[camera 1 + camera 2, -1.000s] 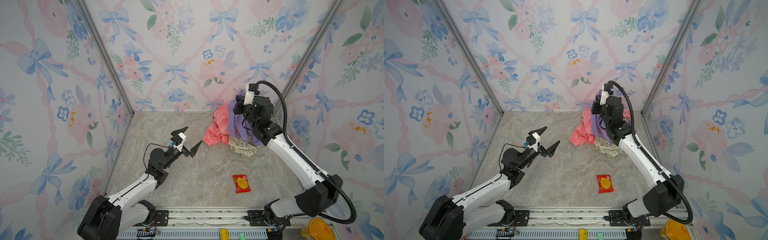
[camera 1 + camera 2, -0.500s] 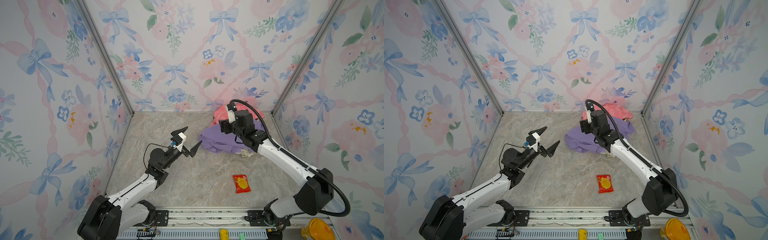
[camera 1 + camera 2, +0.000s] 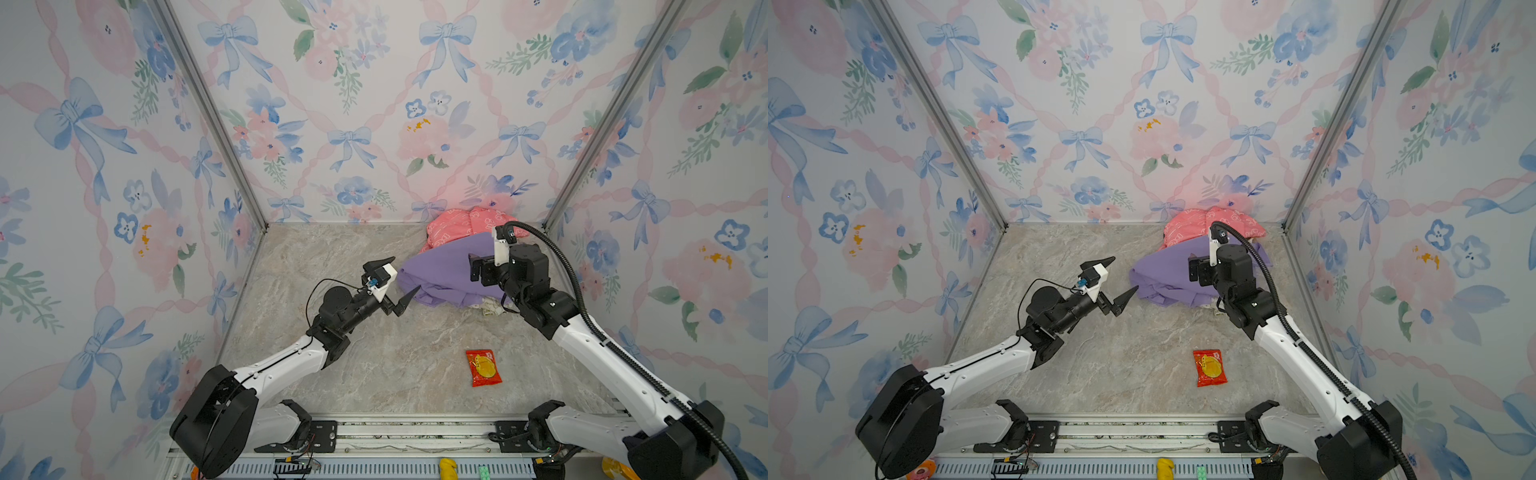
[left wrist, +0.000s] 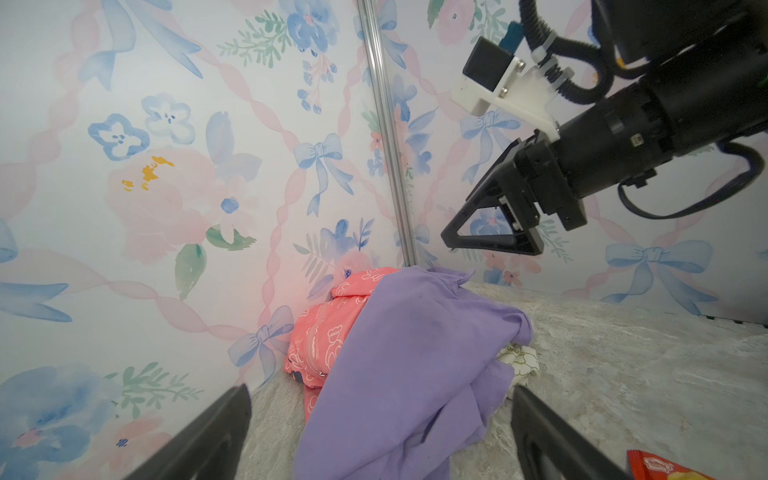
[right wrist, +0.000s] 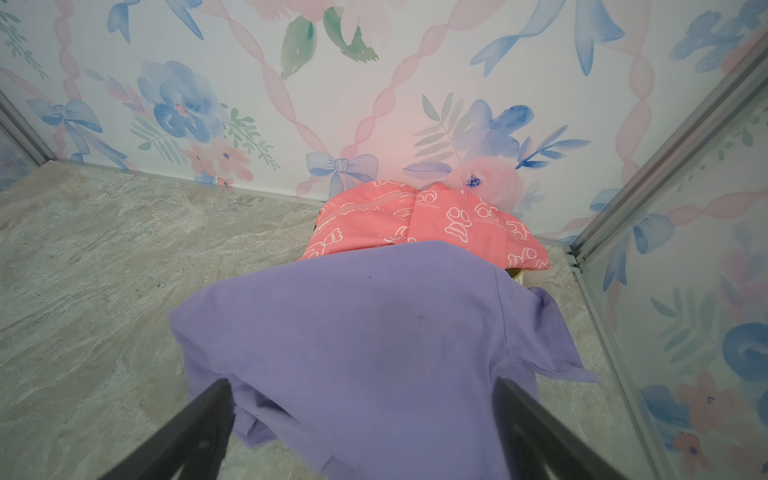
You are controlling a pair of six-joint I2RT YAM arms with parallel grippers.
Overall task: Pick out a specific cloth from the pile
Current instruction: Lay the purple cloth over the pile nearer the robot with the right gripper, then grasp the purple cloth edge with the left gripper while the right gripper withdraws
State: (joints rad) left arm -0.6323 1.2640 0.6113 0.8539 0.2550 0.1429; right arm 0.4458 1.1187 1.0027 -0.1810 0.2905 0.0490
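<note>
R fingers point(image 5: 523, 424): 2, spread wide, nothing btwn them. They hang over the purple cloth point(image 5: 374, 332); the left wrist view shows them up in the air, clear of the fabric.

L fingers point(image 3: 376, 264): 2, also spread wide & empty. Their tips point at the cloth's left edge, just beside it. Touching or not: can't tell.

Purple cloth: 1 pc, plain, no print. It lies rumpled at the back right of the counter point(image 3: 332, 374), on the front of the pile point(image 3: 465, 257). Its back part is draped up over the pink cloth point(image 3: 453, 224) and its front edge rests on the counter.

Pile: 3 cloths in all.
- 1 purple, on top & in front.
- 1 pink w/ white print, at the rear against the back wall, near the right corner.
- 1 cream cloth point(image 3: 492, 308) w/ green print, mostly covered; only a small bit peeks out under the purple's front right edge.

Red packet point(image 3: 483, 368): 1, flat on the counter, well apart from the pile, toward the front, btwn the 2 arms.
</note>
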